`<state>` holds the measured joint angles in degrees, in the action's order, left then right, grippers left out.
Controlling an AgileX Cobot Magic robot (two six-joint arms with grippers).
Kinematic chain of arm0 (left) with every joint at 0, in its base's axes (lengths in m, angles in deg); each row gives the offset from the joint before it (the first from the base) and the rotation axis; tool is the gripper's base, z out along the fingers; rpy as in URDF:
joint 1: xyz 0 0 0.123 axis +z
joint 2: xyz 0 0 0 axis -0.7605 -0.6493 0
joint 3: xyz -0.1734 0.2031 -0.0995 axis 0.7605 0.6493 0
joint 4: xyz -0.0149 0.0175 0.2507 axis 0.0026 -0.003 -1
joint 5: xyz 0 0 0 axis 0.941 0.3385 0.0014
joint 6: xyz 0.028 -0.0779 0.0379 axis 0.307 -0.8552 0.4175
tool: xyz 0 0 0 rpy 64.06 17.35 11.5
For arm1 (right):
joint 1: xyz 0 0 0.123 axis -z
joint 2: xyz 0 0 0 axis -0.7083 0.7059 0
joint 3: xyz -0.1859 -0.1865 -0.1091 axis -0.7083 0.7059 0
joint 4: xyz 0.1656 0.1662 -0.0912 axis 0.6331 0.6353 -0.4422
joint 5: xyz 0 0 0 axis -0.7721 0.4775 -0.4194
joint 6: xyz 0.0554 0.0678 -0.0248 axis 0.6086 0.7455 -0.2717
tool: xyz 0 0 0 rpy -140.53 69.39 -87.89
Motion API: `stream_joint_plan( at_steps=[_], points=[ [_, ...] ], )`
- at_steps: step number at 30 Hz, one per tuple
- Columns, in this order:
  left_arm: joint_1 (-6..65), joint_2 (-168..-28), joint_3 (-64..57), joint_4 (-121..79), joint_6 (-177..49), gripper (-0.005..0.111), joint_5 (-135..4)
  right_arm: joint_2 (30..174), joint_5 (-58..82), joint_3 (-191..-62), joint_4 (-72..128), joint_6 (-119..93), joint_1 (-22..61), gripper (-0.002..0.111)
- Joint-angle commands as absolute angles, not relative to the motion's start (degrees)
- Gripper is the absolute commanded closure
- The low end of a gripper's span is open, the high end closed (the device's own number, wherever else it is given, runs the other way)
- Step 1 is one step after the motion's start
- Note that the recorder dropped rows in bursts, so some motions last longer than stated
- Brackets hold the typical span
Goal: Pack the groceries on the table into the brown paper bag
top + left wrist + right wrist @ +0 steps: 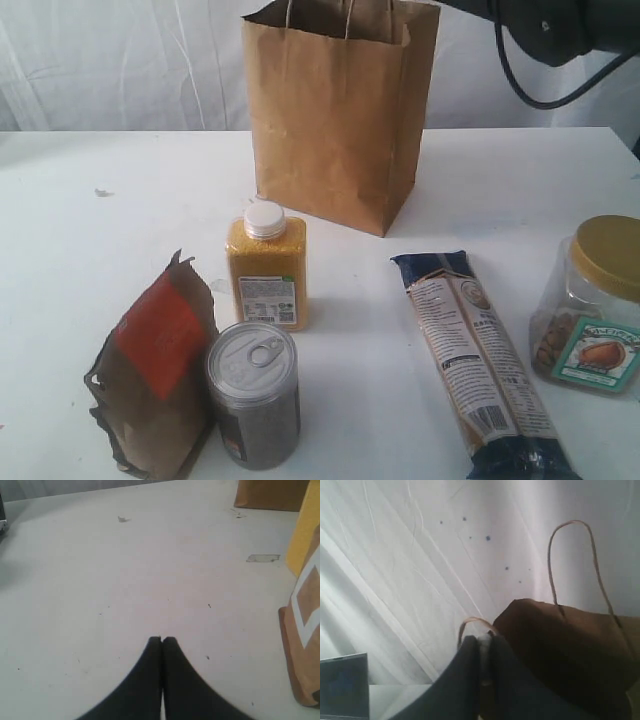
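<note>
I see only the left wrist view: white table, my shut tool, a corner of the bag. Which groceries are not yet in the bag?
Observer: Five: the grain bottle, the brown pouch, the silver can, the pasta packet, the gold-lidded jar.
Operator: How does the packet lie?
Observer: Flat, between the can and the jar.
Operator: And the right tool?
Observer: The right tool is high, close to the top edge of the brown paper bag; whether it grips the bag I cannot tell.
</note>
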<state>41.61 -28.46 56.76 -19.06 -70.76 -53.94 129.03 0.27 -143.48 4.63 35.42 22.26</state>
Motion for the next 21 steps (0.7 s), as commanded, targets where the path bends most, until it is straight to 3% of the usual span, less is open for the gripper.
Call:
stream_joint_plan(
  at_steps=[1,7,10,12,15,18,21],
  points=[
    [41.3,-28.2,57.0,-19.0,-70.8,0.107,-54.0,130.5,1.6,-143.7,3.8,34.1,23.8,0.107],
    [41.3,-28.2,57.0,-19.0,-70.8,0.107,-54.0,133.1,-0.6,-143.7,3.9,33.1,25.2,0.103],
    [41.3,-28.2,57.0,-19.0,-70.8,0.107,-54.0,134.0,-0.2,-143.7,3.9,32.7,25.2,0.085],
    [41.3,-28.2,57.0,-19.0,-70.8,0.107,-54.0,134.0,0.0,-143.7,3.9,32.7,25.2,0.080],
    [41.3,-28.2,57.0,-19.0,-70.8,0.107,-54.0,133.1,3.5,-143.7,3.9,32.7,25.2,0.079],
    [41.3,-28.2,57.0,-19.0,-70.8,0.107,-54.0,130.2,15.8,-143.7,3.9,32.7,25.2,0.080],
    [41.3,-28.2,57.0,-19.0,-70.8,0.107,-54.0,125.4,29.7,-143.1,3.6,23.3,24.6,0.094]
  ],
)
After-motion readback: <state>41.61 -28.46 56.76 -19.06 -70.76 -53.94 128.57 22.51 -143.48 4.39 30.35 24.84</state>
